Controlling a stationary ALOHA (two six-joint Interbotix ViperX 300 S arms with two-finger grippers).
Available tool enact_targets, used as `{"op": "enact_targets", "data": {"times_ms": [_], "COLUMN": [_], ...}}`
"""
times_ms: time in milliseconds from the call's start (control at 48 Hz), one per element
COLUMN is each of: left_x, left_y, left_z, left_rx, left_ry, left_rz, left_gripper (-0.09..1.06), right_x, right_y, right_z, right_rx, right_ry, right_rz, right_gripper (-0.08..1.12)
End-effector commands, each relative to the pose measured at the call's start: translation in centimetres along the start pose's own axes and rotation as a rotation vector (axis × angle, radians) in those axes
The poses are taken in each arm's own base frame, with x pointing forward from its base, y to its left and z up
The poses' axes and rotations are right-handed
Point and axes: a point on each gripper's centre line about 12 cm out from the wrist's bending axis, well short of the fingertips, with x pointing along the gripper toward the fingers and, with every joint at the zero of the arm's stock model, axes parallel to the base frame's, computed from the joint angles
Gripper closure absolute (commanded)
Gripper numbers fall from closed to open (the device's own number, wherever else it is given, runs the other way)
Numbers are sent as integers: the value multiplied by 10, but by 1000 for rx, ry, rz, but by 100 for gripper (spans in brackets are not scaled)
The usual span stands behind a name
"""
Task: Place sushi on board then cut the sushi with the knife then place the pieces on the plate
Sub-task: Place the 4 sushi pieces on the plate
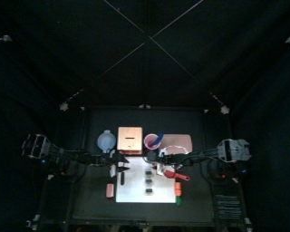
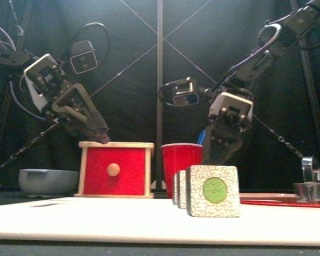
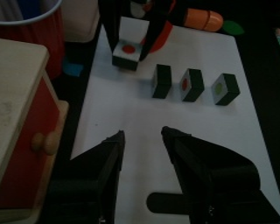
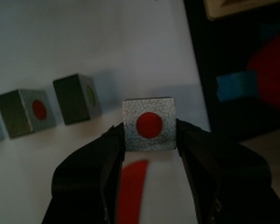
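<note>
Your right gripper [image 4: 150, 133] was clamped on one dark green toy sushi block with a red centre [image 3: 127, 54], a jaw pressed against each side of it and the red face turned toward the wrist camera. You had that block over the back end of the white cutting board [image 3: 119, 109], on the side nearest the red plastic cup [image 2: 183, 158]. I couldn't tell whether it was resting on the board or raised just off it.

Three more dark green sushi blocks [image 3: 192, 85] stood upright in a short row on the board, close together with narrow gaps between them, and the held block was set apart from the row's end. From the front camera the row lined up almost one behind another, with your right gripper coming down behind it.

Your left gripper [image 3: 140, 136] hung above the back left corner of the board with its jaws spread apart and nothing between them, near the row but not touching it.

The red toy knife [image 2: 276, 203] lay flat at the board's right side. The flat pink tray [image 1: 180, 143] sat behind the board, to the right of the cup. On the left at the back you had the pale wooden box with a red drawer front [image 2: 113, 170], and further left the blue-grey bowl [image 2: 49, 180].
</note>
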Motion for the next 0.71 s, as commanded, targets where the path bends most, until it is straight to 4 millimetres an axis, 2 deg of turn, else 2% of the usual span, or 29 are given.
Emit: {"op": "enact_targets", "data": {"times_ms": [21,125,271,479,708], "left_x": [1,1,1,1,1], "left_y": [0,0,1,3,3], "left_z": [6,6,7,8,8], "left_rx": [-7,-5,-7,-10,-13], "left_ry": [-17,-22,-23,-24,-24], "left_rz": [1,0,3,8,9], "left_gripper": [18,18,18,18,19], "right_x": [-36,-53,-62,-59,-49], "right_y": [-12,-25,-46,-88,-109], "right_z": [11,3,-11,-27,-37], "right_rx": [38,68,115,206,223], "right_ry": [-80,-88,-74,-50,-56], "right_rz": [-9,-31,-70,-151,-189], "right_gripper": [38,38,38,37,23]}}
